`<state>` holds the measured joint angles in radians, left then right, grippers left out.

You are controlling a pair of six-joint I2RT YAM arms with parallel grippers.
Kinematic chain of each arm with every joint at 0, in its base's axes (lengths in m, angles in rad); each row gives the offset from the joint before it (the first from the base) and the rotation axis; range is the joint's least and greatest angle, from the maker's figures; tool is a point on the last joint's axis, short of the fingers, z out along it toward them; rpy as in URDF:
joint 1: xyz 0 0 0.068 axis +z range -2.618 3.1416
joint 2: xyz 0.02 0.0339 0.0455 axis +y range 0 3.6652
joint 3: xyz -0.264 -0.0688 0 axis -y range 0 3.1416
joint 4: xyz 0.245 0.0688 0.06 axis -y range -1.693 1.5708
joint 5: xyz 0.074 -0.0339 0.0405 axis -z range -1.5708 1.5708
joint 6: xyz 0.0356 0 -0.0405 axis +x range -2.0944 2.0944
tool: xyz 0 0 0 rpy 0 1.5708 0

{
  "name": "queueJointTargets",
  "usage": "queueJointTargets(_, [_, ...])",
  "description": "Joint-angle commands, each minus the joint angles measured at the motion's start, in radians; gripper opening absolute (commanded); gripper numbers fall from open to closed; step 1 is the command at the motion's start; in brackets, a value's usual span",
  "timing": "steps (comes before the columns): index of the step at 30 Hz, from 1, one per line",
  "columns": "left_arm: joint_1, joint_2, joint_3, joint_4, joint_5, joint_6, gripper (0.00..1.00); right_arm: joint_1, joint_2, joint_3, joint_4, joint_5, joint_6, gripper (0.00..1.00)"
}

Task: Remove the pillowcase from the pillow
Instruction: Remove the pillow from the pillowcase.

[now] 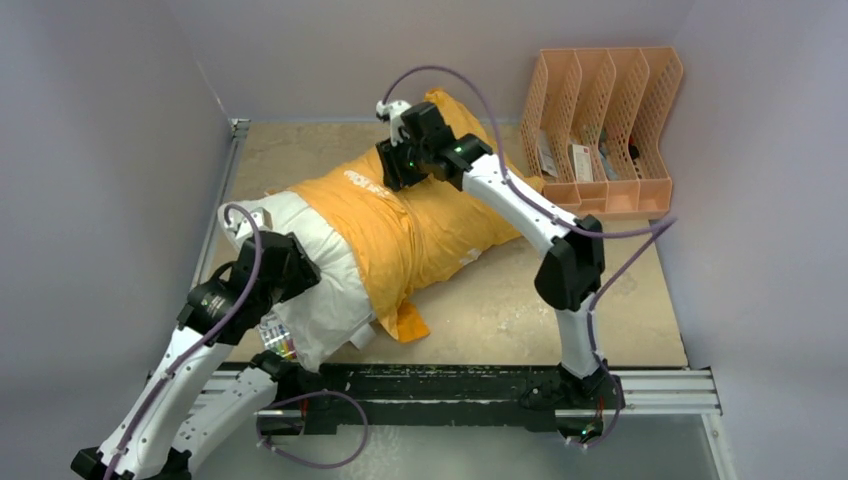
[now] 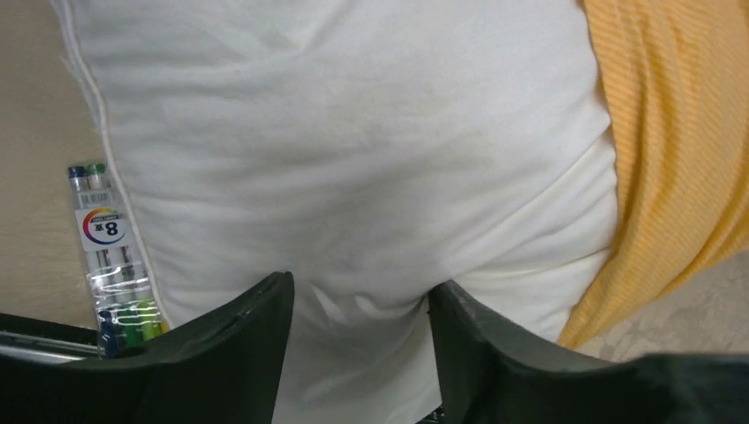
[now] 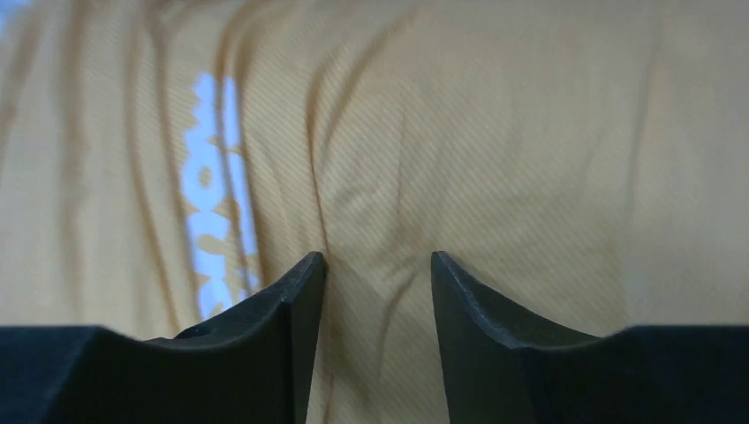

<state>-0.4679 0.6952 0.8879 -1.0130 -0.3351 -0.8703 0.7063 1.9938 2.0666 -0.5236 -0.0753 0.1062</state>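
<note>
Top external: orange pillowcase (image 1: 425, 220) partly off white pillow (image 1: 318, 272); left tool (image 2: 360, 283), right tool (image 3: 375, 256) spread.

orange-yellow pillowcase (image 1: 430, 230) with white lettering, white pillow (image 1: 320, 272), peach file rack (image 1: 662, 100)

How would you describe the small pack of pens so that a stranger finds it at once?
Look at the big white pillow in the middle of the table, half inside the orange pillowcase. At its bare white end, toward the near edge, the pack of pens lies flat beside the pillow's edge. It is the only small clear packet, with a round label showing an 8.
</note>
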Motion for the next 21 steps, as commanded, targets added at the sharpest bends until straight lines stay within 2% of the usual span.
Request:
queueJointTargets(1, [0.011,0.066,0.157,-0.049,-0.102,0.048,0.63,0.002,0.008,-0.089,-0.115,0.036,0.021,0.36])
queueJointTargets(3, [0.011,0.128,0.218,-0.036,-0.148,0.065,0.68,0.001,-0.049,-0.201,-0.095,0.069,0.05,0.11])
queueJointTargets(4, [0.011,0.16,0.243,-0.027,-0.169,0.073,0.7,0.001,-0.085,-0.256,-0.086,0.073,0.07,0.04])
queueJointTargets(5, [0.011,0.193,0.264,-0.019,-0.189,0.081,0.71,0.001,-0.124,-0.314,-0.072,0.081,0.089,0.01])
queueJointTargets(10, [0.044,0.347,0.263,0.063,-0.19,0.11,0.75,0.068,-0.342,-0.53,-0.032,0.163,0.175,0.0])
queueJointTargets(15, [0.139,0.412,0.184,0.196,-0.047,0.156,0.77,0.173,-0.489,-0.553,-0.059,0.36,0.243,0.0])
queueJointTargets(16, [0.153,0.42,0.178,0.214,-0.025,0.171,0.72,0.177,-0.51,-0.554,-0.06,0.364,0.254,0.0])
queueJointTargets(18, [0.165,0.436,0.179,0.245,0.015,0.202,0.52,0.186,-0.545,-0.554,-0.045,0.37,0.262,0.0])
queueJointTargets(21, [0.175,0.464,0.198,0.27,0.063,0.261,0.14,0.199,-0.585,-0.558,-0.028,0.393,0.254,0.0])
